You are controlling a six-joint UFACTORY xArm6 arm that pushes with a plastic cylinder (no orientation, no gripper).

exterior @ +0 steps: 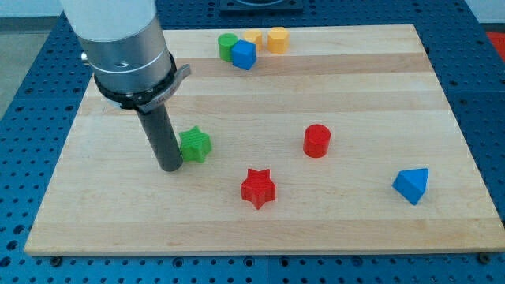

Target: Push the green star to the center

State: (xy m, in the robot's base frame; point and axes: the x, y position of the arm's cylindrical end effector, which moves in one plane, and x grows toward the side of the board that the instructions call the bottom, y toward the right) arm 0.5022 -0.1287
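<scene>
The green star lies on the wooden board, left of the board's middle. My tip stands right against the star's left side, a little below its middle; whether it touches cannot be told for sure. The rod rises from the tip to the arm's grey cylinder at the view's top left.
A red star lies below and right of the green star. A red cylinder stands to its right. A blue triangular block is at lower right. A green cylinder, blue cube and two yellow blocks cluster at the top.
</scene>
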